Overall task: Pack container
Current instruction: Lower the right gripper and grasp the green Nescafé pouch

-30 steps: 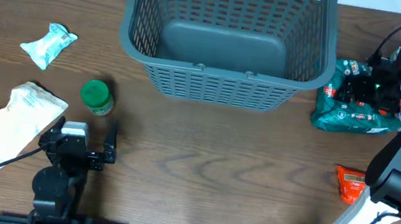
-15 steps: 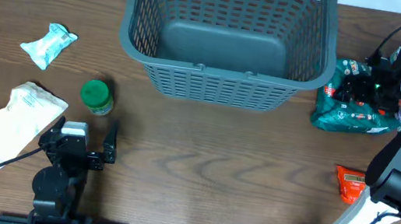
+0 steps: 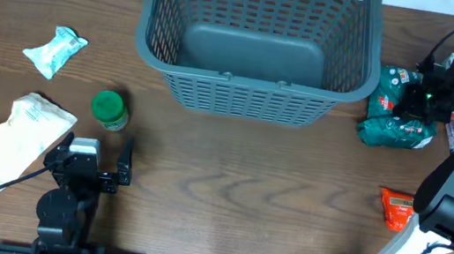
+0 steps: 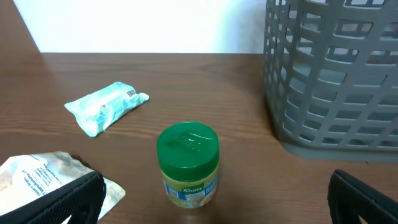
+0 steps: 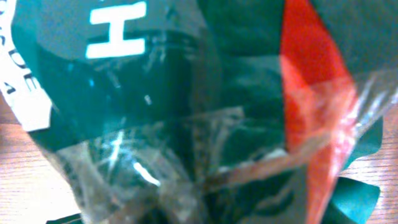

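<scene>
**Desk stock, one moment: container and loose goods**

- Container (image 3: 249, 95): large dark grey lattice basket, upright at the upper centre of the overhead frame, resting on the desk (image 3: 244, 192). Nothing shows on its solid base. In the left wrist view its slotted wall (image 4: 336, 81) fills the upper right.
- Green bag (image 3: 397, 120): crumpled film bag with white and red print, on the desk just right of the container's lower right corner. It fills the right wrist view (image 5: 155, 93).
- Right gripper (image 3: 418, 100): upper right of the overhead frame, down on the green bag, jaws pinched closed on its film.
- Left gripper (image 3: 90, 161): lower left of the overhead frame, jaws spread wide and holding nothing.
- Jar (image 3: 109, 110): green lid, yellow label, upright, just above the left gripper; centre of the left wrist view (image 4: 188, 163).
- Pale blue packet (image 3: 54, 49): lying flat at the far left, well apart from the container.
- White pouch (image 3: 7, 136): creased, at the lower left, beside the left gripper.
- Orange packet (image 3: 395, 209): lower right, partly hidden by the right arm.
</scene>
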You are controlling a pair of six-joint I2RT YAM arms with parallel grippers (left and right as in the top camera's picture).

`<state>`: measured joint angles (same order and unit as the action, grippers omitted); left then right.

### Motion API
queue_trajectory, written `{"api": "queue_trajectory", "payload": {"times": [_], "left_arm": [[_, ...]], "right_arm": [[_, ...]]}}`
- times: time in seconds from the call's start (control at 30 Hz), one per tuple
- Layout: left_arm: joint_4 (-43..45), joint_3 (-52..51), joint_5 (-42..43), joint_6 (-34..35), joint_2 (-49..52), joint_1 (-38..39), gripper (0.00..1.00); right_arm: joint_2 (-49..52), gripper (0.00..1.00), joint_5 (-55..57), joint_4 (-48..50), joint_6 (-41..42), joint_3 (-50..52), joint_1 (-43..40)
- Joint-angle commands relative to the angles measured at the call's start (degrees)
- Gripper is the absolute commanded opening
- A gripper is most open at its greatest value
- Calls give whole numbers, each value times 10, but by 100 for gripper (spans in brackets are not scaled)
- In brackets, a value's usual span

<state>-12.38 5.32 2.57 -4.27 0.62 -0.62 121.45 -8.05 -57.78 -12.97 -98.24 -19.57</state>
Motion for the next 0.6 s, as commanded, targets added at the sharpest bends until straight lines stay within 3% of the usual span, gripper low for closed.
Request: {"api": "queue_trajectory", "payload": {"times": [0.0,0.27,0.57], "left_arm": [[-4,-14,-7,5,-4,1,99],[-4,-14,-7,5,-4,1,99],[-4,-14,-7,5,-4,1,99]], "right_arm": [[11,2,11,-9,14,12,0],[-2,2,26,-7,42,12,0],[-102,1,73,8,57,11,1]]}}
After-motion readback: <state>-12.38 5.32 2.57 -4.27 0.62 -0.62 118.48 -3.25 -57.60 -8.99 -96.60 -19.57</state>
